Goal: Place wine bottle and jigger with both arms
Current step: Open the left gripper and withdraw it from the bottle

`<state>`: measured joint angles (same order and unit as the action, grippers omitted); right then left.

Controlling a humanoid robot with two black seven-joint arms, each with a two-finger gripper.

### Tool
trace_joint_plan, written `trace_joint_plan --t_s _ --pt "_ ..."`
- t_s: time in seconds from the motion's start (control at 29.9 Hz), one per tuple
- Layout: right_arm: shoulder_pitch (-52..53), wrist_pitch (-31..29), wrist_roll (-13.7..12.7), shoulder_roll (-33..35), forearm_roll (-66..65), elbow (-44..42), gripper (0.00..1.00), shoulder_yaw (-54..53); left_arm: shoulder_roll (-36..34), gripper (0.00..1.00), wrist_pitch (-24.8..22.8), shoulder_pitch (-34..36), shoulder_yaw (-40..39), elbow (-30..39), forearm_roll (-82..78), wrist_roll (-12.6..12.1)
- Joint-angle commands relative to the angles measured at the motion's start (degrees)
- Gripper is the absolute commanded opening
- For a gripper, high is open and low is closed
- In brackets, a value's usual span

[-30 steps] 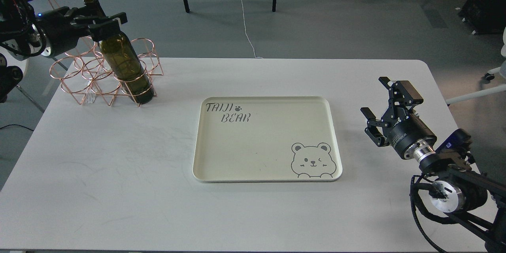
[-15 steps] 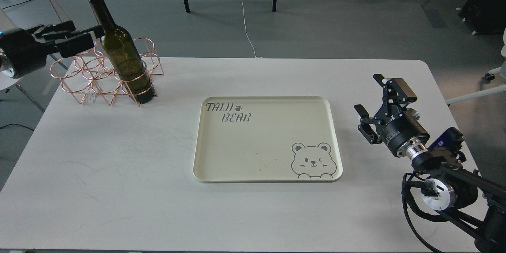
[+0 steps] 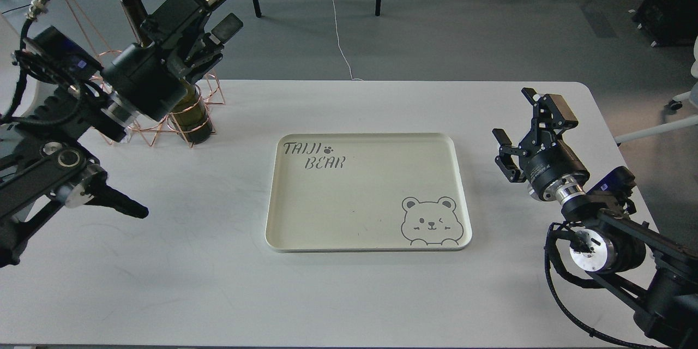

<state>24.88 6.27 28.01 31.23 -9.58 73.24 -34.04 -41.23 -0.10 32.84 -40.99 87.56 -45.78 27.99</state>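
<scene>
The dark green wine bottle (image 3: 192, 116) stands tilted in a copper wire rack (image 3: 211, 89) at the table's far left. Only its neck top and base show, because my left arm covers the middle. My left gripper (image 3: 222, 6) is open and empty, its fingers pointing up and right past the bottle, apart from it. My right gripper (image 3: 519, 120) is open and empty above the table's right side, right of the tray. The jigger is not in view.
A cream tray (image 3: 360, 247) printed "TAIJI BEAR" with a bear drawing lies empty at the table's middle. The white table (image 3: 191, 283) is bare in front. Chair and table legs stand on the floor beyond the far edge.
My left gripper was around the bottle's neck, then drew off to the left. The left arm has since swung in over the rack, in front of the bottle. The right gripper shifted slightly up.
</scene>
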Motion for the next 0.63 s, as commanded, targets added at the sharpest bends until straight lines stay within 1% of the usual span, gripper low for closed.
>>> trace_joint_plan --t_s 0.0,0.07,0.1,0.17,0.2,0.3,0.37,0.47,0.6 --pt "-0.3 -1.7 0.0 0.0 0.0 0.0 0.98 0.1 9.4 0.98 1.3 -9.1 -8.2 -1.2 0.1 0.0" --pt "-0.4 -2.1 0.0 -0.3 0.0 0.2 0.98 0.2 14.0 0.98 1.0 -13.4 -12.2 -2.8 0.1 0.0" --pt "-0.5 -2.1 0.0 -0.4 0.0 0.2 0.99 0.2 16.2 0.98 1.0 -15.3 -14.2 -3.9 0.1 -1.9" --pt "-1.1 -2.1 0.0 -0.5 0.0 0.2 0.99 0.2 19.4 0.98 0.9 -18.1 -17.2 -5.8 0.1 -4.6" --pt "-1.4 -2.1 0.0 -0.5 0.0 0.3 0.99 0.2 20.6 0.98 0.8 -19.4 -18.4 -6.8 0.1 -5.2" --pt "-1.8 -2.1 0.0 -0.5 0.0 0.5 0.99 0.3 23.2 0.98 -0.2 -21.6 -20.6 -10.3 0.1 -5.6" --pt "-1.8 -2.2 0.0 -0.5 0.0 0.5 0.99 0.2 24.6 0.98 -1.8 -22.1 -21.8 -11.8 0.3 -5.6" --pt "-1.8 -2.3 0.0 -0.5 0.0 0.5 0.99 -0.1 25.1 0.98 -4.1 -23.3 -23.5 -12.2 0.3 -5.6" --pt "-1.8 -2.3 0.0 -0.5 0.0 0.7 0.99 -0.4 25.2 0.98 -4.6 -23.4 -23.8 -12.2 0.7 -5.5"
